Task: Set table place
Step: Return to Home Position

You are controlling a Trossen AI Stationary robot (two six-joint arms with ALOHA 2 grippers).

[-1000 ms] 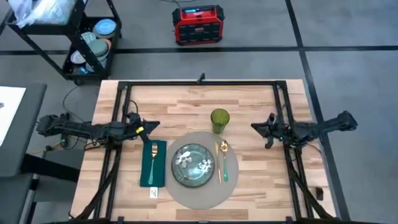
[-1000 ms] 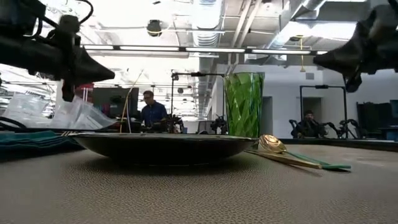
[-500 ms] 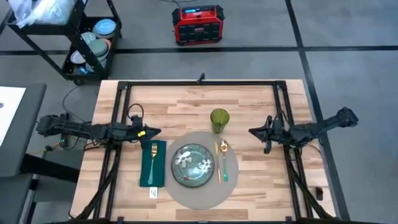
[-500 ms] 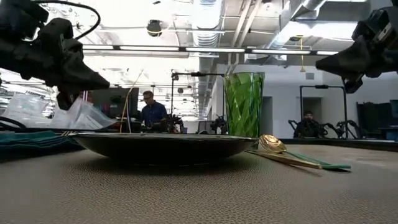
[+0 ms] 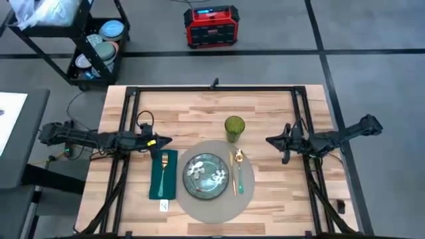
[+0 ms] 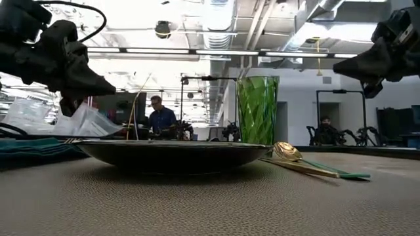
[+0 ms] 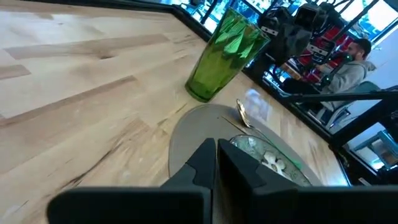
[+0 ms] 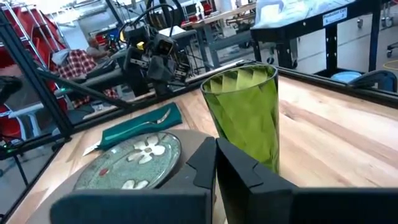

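While one plate [image 5: 207, 175] tops one placemat [image 5: 214, 212], one cup [image 5: 234, 127] stands beside.

The table [image 5: 199, 109] top is light wood in jointed planks, smooth, with a low sheen. Its frame rails [image 5: 212, 88] are black metal with a matt finish. The placemat [image 6: 197, 203] is grey and matt, with a fine, grainy leather-like texture. The plate [image 5: 205, 175] has a glossy glazed surface bearing a floral pattern. The cup [image 8: 245, 112] is clear green, faceted and glossy; glass or plastic cannot be told. The spoon [image 6: 287, 151] is polished gold-coloured metal, reflective. The fork [image 5: 164, 160] has the same gold metal finish. The napkin [image 5: 158, 187] is dark green cloth, matt.
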